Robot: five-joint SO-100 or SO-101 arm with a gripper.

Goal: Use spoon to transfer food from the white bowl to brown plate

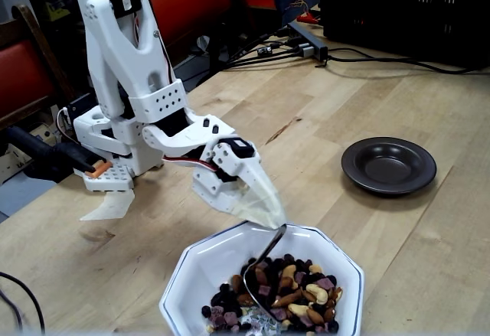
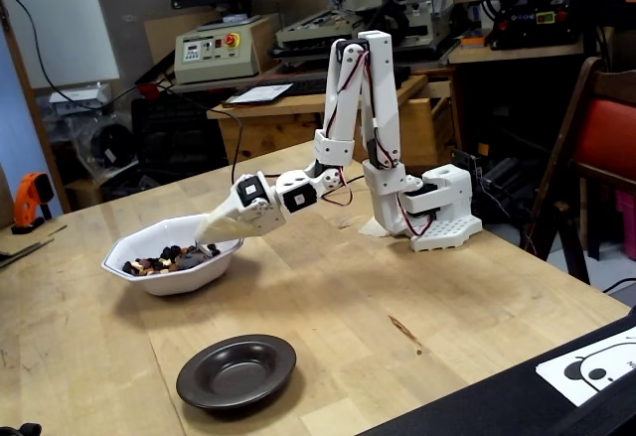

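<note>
the pale wooden table (image 1: 398, 83) carries everything, and my white five-joint arm (image 1: 126, 68) reaches down from its base toward the near edge in a fixed view. below my wrist sits the large white octagonal bowl with its thin blue rim line (image 1: 200, 256), about half full of the food, a mix of tan cashews, brown almonds, dark raisins and purple-pink dried fruit bits (image 1: 295, 290). well apart from it on bare wood lies the small round dark brown glossy plate (image 1: 389, 165), empty. my pincer (image 1: 269, 215) is clamped together on the thin handle of the shiny silver metal spoon (image 1: 264, 263), whose oval end is pushed down among the nuts near the middle of the heap; how much sits on it i cannot tell. i judge the scoop is still in hand. the risks: the slim handle may twist in my grip so the load tips out, or a hasty lift may scatter nuts across the table on the way to the plate.
</note>
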